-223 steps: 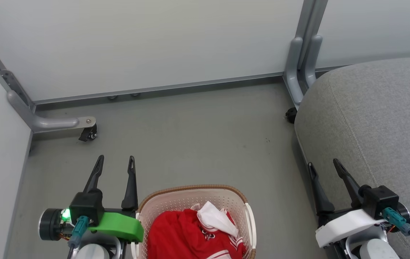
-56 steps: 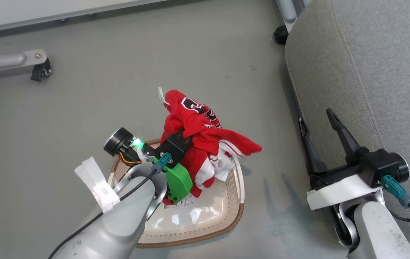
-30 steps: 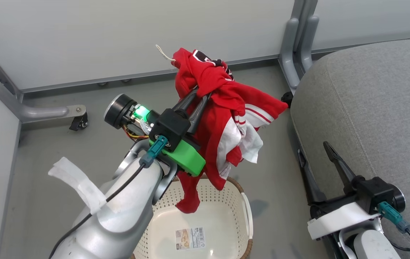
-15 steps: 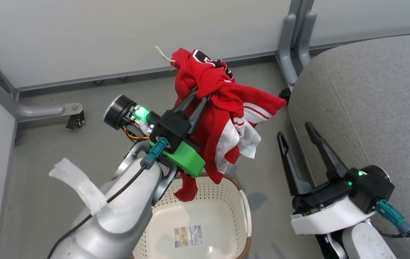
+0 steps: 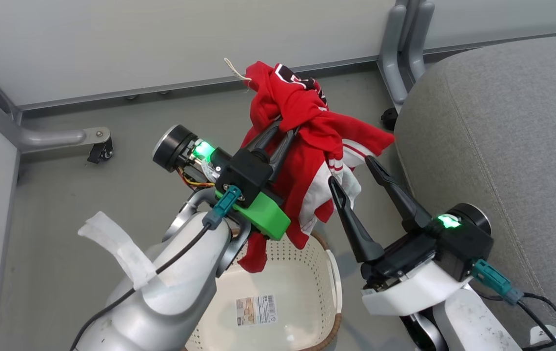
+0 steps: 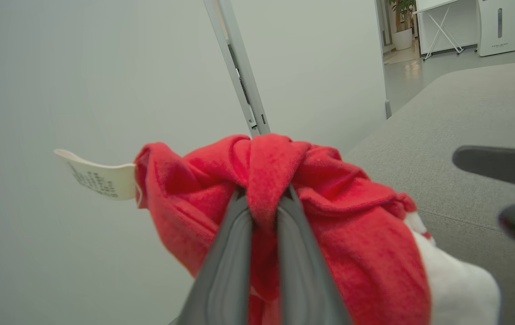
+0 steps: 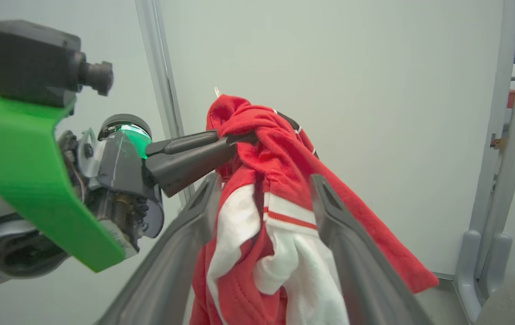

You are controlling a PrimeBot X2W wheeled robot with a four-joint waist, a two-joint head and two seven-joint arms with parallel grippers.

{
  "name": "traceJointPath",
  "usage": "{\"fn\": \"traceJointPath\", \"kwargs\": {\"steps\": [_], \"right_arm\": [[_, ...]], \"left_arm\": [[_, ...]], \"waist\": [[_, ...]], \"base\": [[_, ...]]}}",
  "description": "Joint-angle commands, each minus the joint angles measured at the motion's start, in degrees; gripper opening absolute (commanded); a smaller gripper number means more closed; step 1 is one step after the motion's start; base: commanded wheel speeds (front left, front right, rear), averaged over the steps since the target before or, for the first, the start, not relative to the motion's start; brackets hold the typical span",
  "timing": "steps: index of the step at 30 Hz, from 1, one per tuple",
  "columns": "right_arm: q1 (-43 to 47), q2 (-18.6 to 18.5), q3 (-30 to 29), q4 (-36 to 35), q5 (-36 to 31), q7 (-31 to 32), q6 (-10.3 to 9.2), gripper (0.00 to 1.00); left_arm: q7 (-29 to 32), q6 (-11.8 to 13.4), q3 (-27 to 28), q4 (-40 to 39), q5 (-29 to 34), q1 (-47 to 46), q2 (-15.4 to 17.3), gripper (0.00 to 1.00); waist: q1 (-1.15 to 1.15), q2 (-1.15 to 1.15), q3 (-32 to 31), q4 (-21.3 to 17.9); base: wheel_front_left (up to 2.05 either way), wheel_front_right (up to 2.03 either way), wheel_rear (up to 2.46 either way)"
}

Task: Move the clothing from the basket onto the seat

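My left gripper (image 5: 285, 126) is shut on the red jersey (image 5: 307, 117) and holds it bunched in the air above the cream basket (image 5: 332, 280). The jersey's tail hangs down to the basket's rim. In the left wrist view the fabric (image 6: 357, 234) is pinched between the grey fingers (image 6: 235, 253). My right gripper (image 5: 351, 171) is open just right of the jersey. In its wrist view (image 7: 265, 180) the white and red hanging part (image 7: 284, 234) lies between its spread fingers. The grey seat (image 5: 492, 122) is at the right, close beside the jersey.
Pale partition walls stand behind and to the left. A grey metal foot with a caster (image 5: 93, 144) lies on the floor at left, and two posts (image 5: 405, 44) stand by the seat's far corner. A label sticker (image 5: 256, 317) shows inside the basket.
My right gripper has risen and swung left from beside the seat until its open fingers straddle the hanging jersey. The left gripper with the jersey has shifted slightly right.
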Motion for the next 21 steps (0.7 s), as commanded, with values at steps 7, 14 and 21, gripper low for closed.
{"fn": "traceJointPath", "kwargs": {"steps": [7, 14, 21], "right_arm": [[-3.2, -0.2, 0.7, 6.7, -1.5, 0.0, -0.06, 1.00], [-5.2, -0.2, 0.3, 10.8, -1.2, 0.0, -0.06, 1.00], [-6.9, -0.2, 0.9, 13.1, 0.7, 0.0, -0.06, 1.00]], "left_arm": [[-0.4, -0.2, -1.2, -0.9, 0.3, -1.0, -1.1, 0.00], [-0.4, -0.4, -2.3, -1.8, -0.3, -0.9, -1.9, 0.00], [-0.4, -0.1, -3.7, -2.8, -1.0, -1.0, -2.5, 0.00]], "waist": [[0.00, 0.61, 0.9, 1.0], [0.00, 0.61, 1.3, 1.5], [0.00, 0.61, 1.8, 2.0]], "base": [[0.00, 0.00, 0.00], [0.00, 0.00, 0.00], [0.00, 0.00, 0.00]]}}
